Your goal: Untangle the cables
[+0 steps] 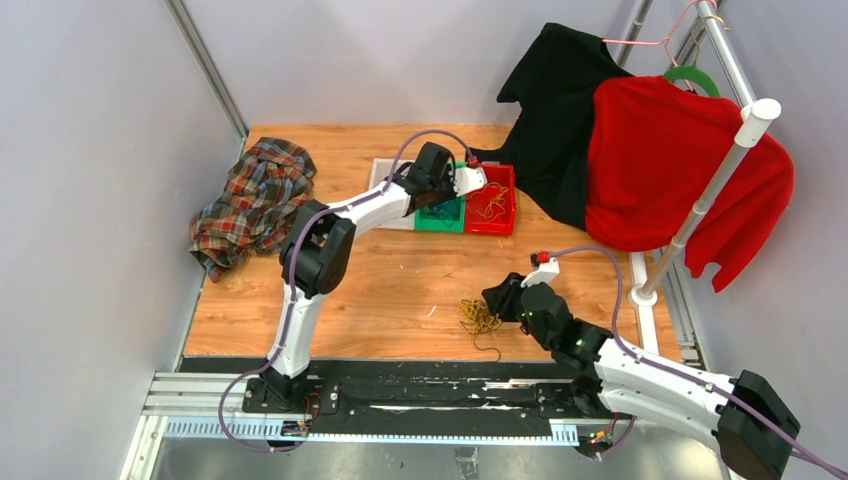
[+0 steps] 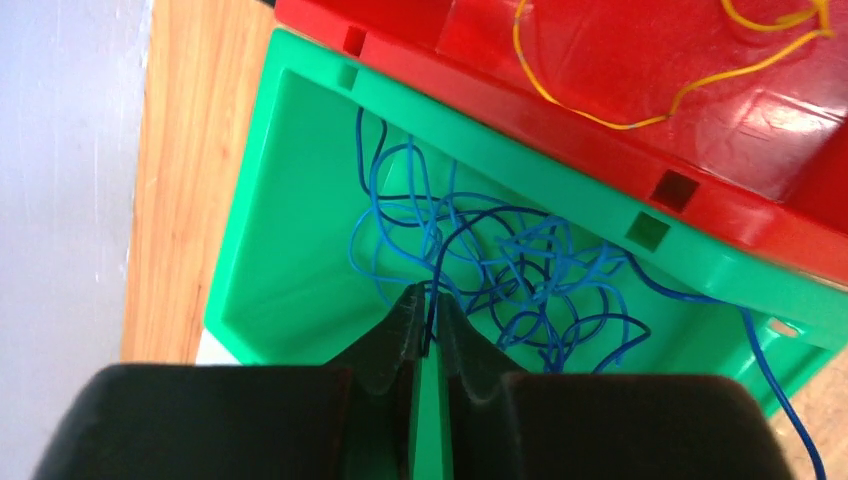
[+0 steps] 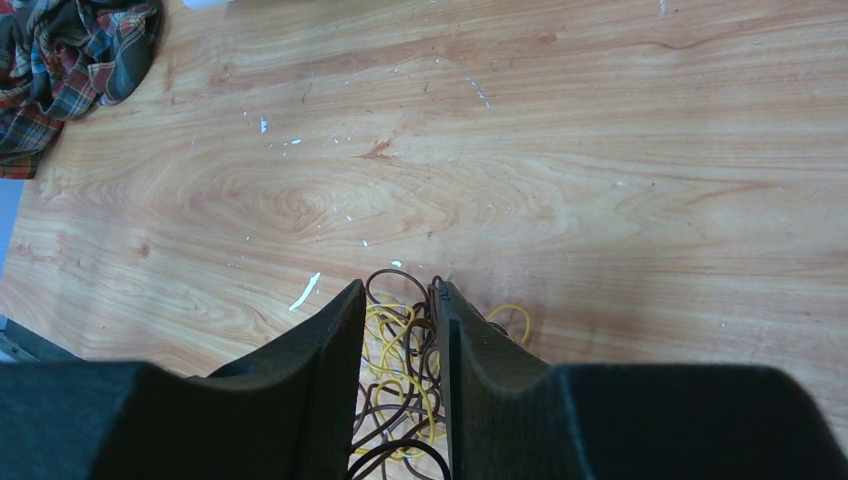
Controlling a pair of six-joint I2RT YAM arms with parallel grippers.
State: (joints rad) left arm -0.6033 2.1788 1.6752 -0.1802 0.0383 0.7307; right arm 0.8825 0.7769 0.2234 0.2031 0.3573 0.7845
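Left gripper [image 2: 425,300] is pinched shut on a strand of the thin blue curly wires [image 2: 500,270] in the green plastic bin [image 2: 260,250]. Right gripper [image 3: 400,290], jaws apart, straddles the yellow-and-brown wire tangle [image 3: 400,365] on the wooden table [image 3: 500,150].

Reaches far forward with the left arm [image 1: 380,205], elbow folded high over mid-table, wrist tipped steeply down. Pinches the left gripper [image 2: 428,298] almost closed, jaws showing only a slit, a thin dark strand of the cables [image 2: 520,270] caught between the fingertips [image 2: 408,320]. Stretches the right arm [image 1: 640,375] low from the near right corner toward centre, wrist aimed forward and left. Holds the right gripper [image 3: 400,290] partly apart, black fingers astride loose loops, tips well above the surface.
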